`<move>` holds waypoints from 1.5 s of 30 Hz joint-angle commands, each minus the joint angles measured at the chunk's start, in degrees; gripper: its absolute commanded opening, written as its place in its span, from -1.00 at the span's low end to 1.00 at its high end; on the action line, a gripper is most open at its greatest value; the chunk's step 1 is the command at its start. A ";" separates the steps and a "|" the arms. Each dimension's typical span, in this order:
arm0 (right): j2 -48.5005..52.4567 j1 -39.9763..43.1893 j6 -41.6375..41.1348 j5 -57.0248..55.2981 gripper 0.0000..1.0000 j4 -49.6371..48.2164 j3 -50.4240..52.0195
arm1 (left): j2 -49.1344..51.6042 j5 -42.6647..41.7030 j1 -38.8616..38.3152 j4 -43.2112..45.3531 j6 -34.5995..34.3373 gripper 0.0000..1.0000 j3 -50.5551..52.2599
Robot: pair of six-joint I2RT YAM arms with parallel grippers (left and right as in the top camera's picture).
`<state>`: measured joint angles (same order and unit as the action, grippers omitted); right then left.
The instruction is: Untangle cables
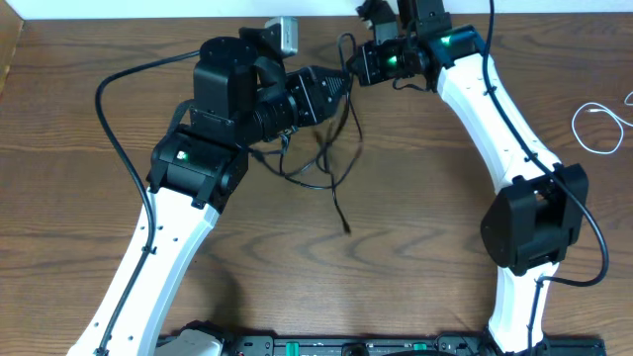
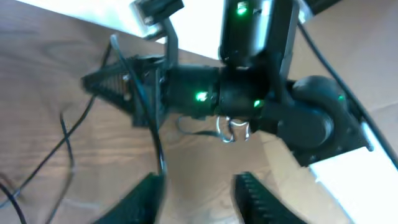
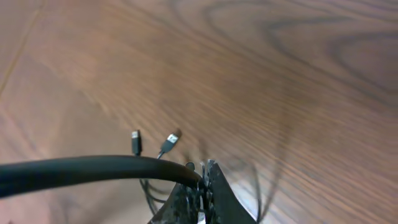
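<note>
Thin black cables (image 1: 331, 163) hang in a loose tangle between my two grippers, and one loose end trails down onto the table (image 1: 345, 225). My right gripper (image 1: 358, 65) is shut on a black cable strand and holds it lifted; the right wrist view shows the jaws (image 3: 205, 177) pinched on it, with two small plug ends (image 3: 152, 143) below. My left gripper (image 1: 336, 94) is open. In the left wrist view its jaws (image 2: 196, 193) stand apart, with a black strand (image 2: 155, 137) running past the left finger. A white cable (image 1: 598, 129) lies apart at the far right.
The table is dark wood (image 1: 415, 227), with a pale wall edge along the back. The held black cable crosses the right wrist view. The right arm's body (image 2: 273, 106) fills the left wrist view close ahead.
</note>
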<state>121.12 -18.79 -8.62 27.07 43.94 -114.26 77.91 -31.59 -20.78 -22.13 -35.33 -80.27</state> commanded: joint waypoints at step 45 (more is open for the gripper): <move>-34.97 41.68 -12.20 -20.87 -0.98 -14.36 -0.39 | 8.57 12.66 0.17 -14.73 10.16 0.47 -0.57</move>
<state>83.64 19.27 -19.20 11.42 32.93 -114.28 87.18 -19.14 -20.73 -37.08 -25.65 -80.27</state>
